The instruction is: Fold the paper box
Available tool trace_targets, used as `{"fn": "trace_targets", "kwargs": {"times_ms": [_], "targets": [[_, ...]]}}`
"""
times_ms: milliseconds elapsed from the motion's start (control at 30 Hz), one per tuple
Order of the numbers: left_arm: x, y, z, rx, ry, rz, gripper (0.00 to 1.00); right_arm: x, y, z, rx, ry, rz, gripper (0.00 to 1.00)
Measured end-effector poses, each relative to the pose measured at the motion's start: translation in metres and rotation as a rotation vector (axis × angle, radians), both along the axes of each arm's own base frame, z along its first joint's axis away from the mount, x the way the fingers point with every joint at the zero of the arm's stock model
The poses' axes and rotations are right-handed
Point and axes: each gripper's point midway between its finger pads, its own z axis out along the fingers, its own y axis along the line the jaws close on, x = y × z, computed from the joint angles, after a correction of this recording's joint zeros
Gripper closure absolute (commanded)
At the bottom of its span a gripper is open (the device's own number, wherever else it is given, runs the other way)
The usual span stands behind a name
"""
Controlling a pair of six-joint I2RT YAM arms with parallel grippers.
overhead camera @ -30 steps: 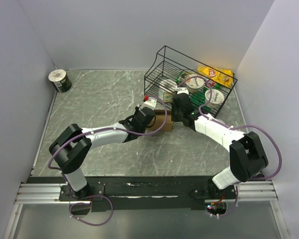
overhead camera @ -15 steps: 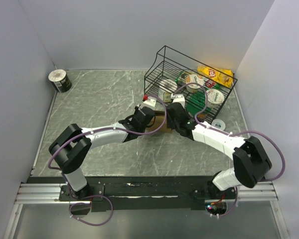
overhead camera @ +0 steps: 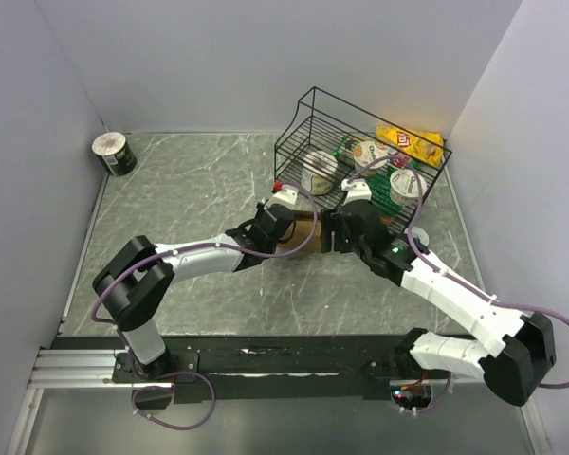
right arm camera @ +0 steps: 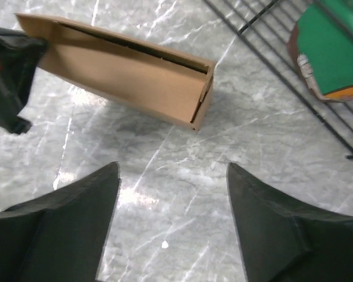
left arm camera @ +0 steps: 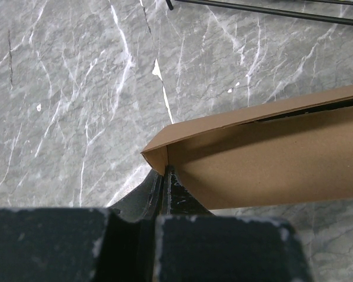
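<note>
Left wrist: tool (left arm camera: 165,175) tight on box (left arm camera: 270,158)

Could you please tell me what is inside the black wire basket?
The wire basket holds several round white-lidded tubs and a green packet; the right arm covers part of its front.

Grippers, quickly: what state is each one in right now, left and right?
Left gripper: closed, pinching the box at its end corner.
Right gripper: open, holding nothing.
</note>
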Motion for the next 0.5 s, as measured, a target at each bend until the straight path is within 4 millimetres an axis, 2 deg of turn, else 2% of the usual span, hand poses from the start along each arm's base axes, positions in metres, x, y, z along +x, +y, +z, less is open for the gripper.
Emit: {"fn": "trace_targets", "kwargs": {"times_ms": [100, 133, 167, 233, 267, 367, 500], "targets": [[0.000, -0.001, 0.001, -0.007, -0.002, -0.003, 0.97, 0.006, -0.001, 0.022, 0.015, -0.026, -0.011, 0.25], [0.000, -0.001, 0.001, -0.009, -0.002, -0.003, 0.92, 0.010, 0.000, 0.028, 0.021, -0.036, -0.017, 0.25], [0.000, -0.001, 0.002, -0.011, -0.001, -0.005, 0.83, 0.016, 0.000, 0.034, 0.029, -0.050, -0.025, 0.25], [-0.001, 0.000, 0.002, -0.011, 0.000, -0.005, 0.73, 0.028, 0.000, 0.041, 0.041, -0.067, -0.043, 0.23], [-0.001, 0.001, 0.003, -0.011, 0.001, -0.003, 0.65, 0.034, 0.000, 0.042, 0.045, -0.072, -0.053, 0.23], [-0.003, 0.004, 0.006, -0.019, 0.009, 0.000, 0.48, 0.049, 0.002, 0.037, 0.038, -0.066, -0.064, 0.22], [-0.011, 0.006, 0.009, -0.041, 0.030, -0.010, 0.36, 0.067, 0.016, 0.026, 0.041, -0.039, -0.032, 0.18]]}}
